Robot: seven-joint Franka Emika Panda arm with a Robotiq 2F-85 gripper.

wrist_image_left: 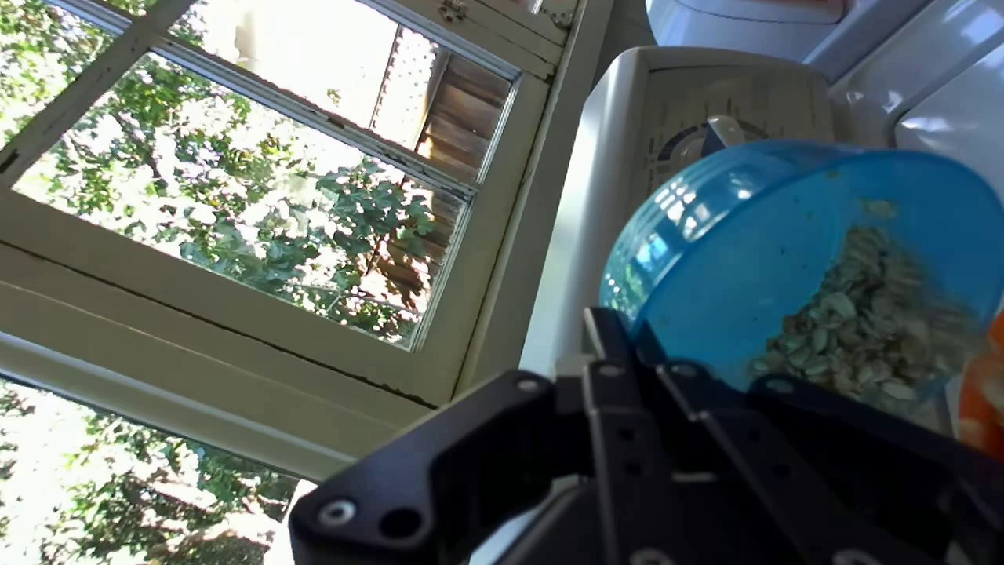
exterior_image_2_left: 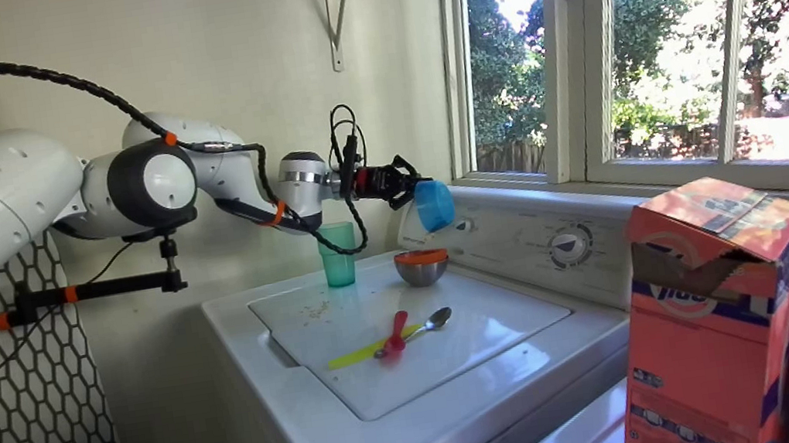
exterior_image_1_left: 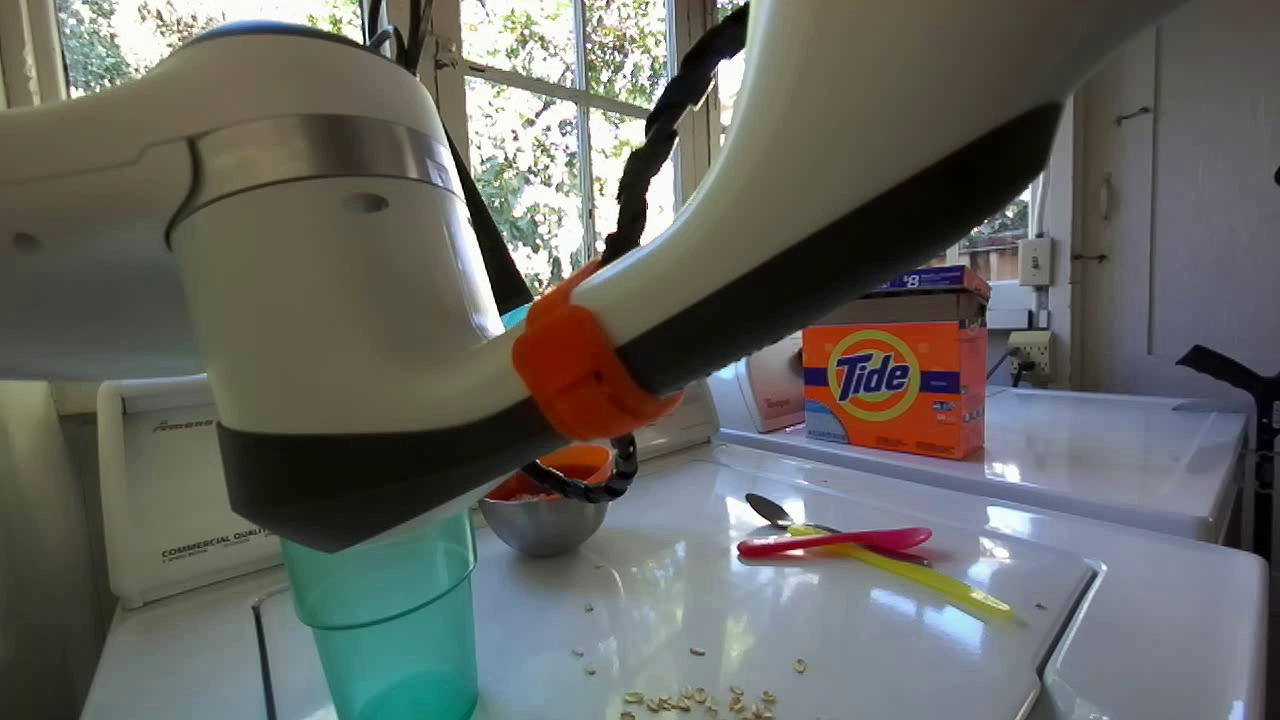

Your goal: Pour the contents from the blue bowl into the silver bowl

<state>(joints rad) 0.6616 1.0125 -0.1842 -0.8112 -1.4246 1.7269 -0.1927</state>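
My gripper (wrist_image_left: 625, 333) is shut on the rim of the blue bowl (wrist_image_left: 729, 290) in the wrist view. The bowl is tipped steeply, and pale oat-like bits (wrist_image_left: 855, 345) are heaped at its low side, blurred near the rim. In an exterior view the gripper (exterior_image_2_left: 420, 183) holds the blue bowl (exterior_image_2_left: 435, 205) on its side above the silver bowl (exterior_image_2_left: 423, 273). The silver bowl (exterior_image_1_left: 545, 524) stands upright on the washer lid, orange inside, partly behind the arm. Its orange inside (wrist_image_left: 980, 404) shows at the wrist view's right edge, with pale bits in it.
A teal tumbler (exterior_image_1_left: 390, 630) stands near the silver bowl. A pink spoon (exterior_image_1_left: 830, 541), a yellow utensil (exterior_image_1_left: 930, 578) and a metal spoon (exterior_image_1_left: 768, 510) lie crossed on the lid. Loose bits (exterior_image_1_left: 700, 700) are scattered there. The washer's control panel (exterior_image_2_left: 520, 226) rises behind; a Tide box (exterior_image_1_left: 890, 390) stands beyond.
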